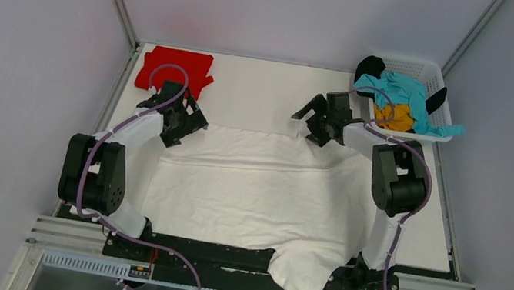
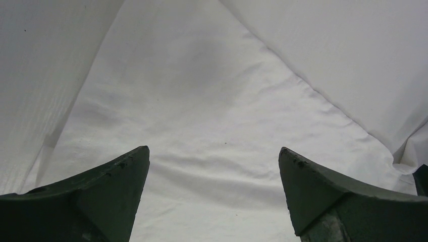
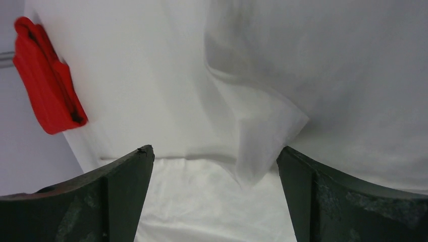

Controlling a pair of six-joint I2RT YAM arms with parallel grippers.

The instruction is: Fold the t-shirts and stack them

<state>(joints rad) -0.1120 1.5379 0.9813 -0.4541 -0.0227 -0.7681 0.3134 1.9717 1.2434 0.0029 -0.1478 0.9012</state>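
Note:
A large white t-shirt [image 1: 254,191] lies spread over the table, one part hanging over the near edge. My left gripper [image 1: 183,127] is open over its far left edge; in the left wrist view the open jaws [image 2: 214,156] hover above wrinkled white cloth [image 2: 202,101], holding nothing. My right gripper [image 1: 309,122] is open at the shirt's far right corner; in the right wrist view a raised flap of white cloth [image 3: 267,131] stands by the right finger, not pinched. A folded red t-shirt [image 1: 174,70] lies at the far left, also seen in the right wrist view [image 3: 45,75].
A white lattice basket [image 1: 414,67] at the far right corner holds teal [image 1: 406,91], orange [image 1: 397,117] and black [image 1: 369,69] shirts. Grey walls close in the table on three sides. Bare table top [image 1: 262,91] shows between the red shirt and the basket.

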